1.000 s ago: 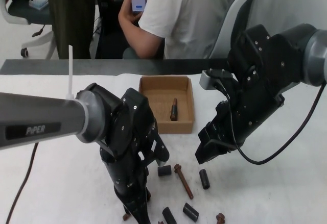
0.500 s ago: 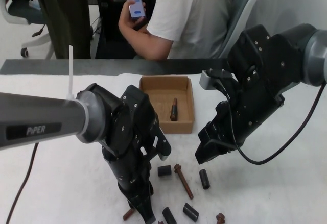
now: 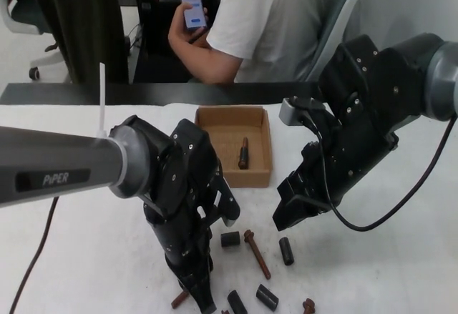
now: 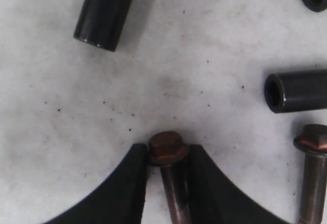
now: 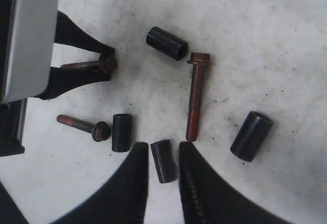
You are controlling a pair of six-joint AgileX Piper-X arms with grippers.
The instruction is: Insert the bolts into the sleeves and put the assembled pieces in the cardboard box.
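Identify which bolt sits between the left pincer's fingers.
The bolt gripped at its head by the left pincer; the long bolt and two others lie loose, untouched.

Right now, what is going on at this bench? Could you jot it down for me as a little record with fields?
Left gripper: low at the table, shut on a rusty bolt at its head
Right gripper: open, held above the loose parts
Sleeves: four black ones, lying loose
Free bolts: three, lying on the table
Cardboard box: at the far side, one dark piece lying inside
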